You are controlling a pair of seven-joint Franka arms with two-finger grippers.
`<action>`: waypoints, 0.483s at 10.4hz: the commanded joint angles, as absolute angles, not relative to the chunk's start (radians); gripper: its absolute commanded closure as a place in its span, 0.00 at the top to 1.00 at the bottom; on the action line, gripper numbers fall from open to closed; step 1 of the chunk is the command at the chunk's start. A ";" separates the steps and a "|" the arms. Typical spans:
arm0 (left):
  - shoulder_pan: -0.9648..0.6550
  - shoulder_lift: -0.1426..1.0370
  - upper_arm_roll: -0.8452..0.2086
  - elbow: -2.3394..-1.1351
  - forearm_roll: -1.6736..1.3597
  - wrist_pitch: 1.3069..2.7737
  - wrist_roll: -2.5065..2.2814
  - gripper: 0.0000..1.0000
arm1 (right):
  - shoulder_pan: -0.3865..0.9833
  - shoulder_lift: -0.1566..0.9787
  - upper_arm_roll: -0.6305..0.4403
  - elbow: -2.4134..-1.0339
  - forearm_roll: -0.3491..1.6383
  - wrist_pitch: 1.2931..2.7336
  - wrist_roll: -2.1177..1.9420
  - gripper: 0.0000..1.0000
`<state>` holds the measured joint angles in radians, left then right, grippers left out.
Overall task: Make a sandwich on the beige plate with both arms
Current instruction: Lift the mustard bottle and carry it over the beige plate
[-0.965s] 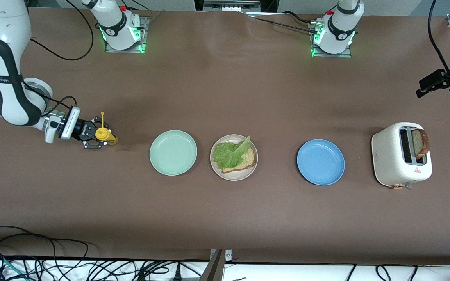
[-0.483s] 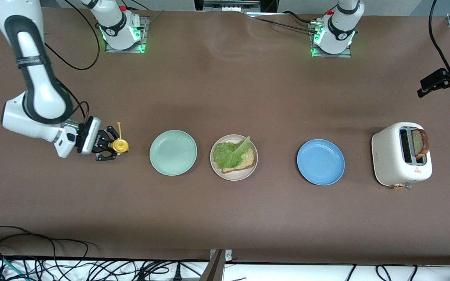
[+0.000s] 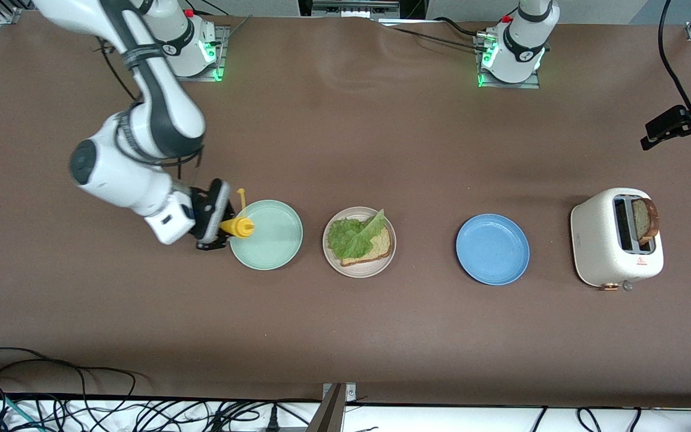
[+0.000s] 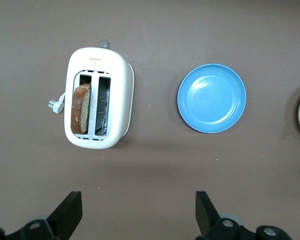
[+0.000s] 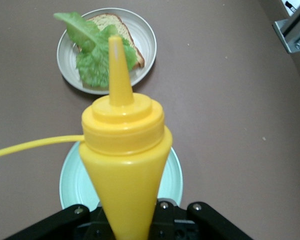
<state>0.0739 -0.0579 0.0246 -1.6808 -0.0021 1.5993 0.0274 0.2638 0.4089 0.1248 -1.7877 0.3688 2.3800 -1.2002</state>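
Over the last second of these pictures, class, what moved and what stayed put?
The right claw, shut on the yellow squeeze bottle, carried it from the right arm's end of the table to over the edge of the mint green plate, toward the beige plate. The left claw waits open, unmoved. Plates, lettuce, bread and toaster stayed put.

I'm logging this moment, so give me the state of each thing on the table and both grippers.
Right gripper: shut on the mustard bottle, over the mint green plate, which is empty.
Left gripper: open, empty, waiting.
Beige plate: holds bread slice with lettuce on top.
Blue plate: empty.
Toaster: one bread slice standing in a slot.
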 commanded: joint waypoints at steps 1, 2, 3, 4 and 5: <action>0.072 -0.048 0.023 -1.654 0.020 1.585 0.040 1.00 | 0.362 0.509 0.112 -1.653 0.176 2.385 -0.958 0.12; 0.074 -0.048 0.023 -1.654 0.020 1.585 0.040 1.00 | 0.411 0.552 0.109 -1.608 0.069 2.379 -0.863 0.11; 0.072 -0.046 0.023 -1.654 0.020 1.585 0.041 1.00 | 0.440 0.590 0.110 -1.595 -0.045 2.379 -0.765 0.10; 0.074 -0.048 0.023 -1.654 0.020 1.585 0.041 1.00 | 0.477 0.626 0.110 -1.568 -0.164 2.361 -0.676 0.09; 0.075 -0.048 0.023 -1.654 0.020 1.585 0.041 1.00 | 0.515 0.676 0.110 -1.510 -0.258 2.292 -0.616 0.09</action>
<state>0.0742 -0.0574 0.0245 -1.6794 -0.0021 1.5993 0.0274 0.4611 0.5907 0.1241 -1.6259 -0.1435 2.3710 -0.7043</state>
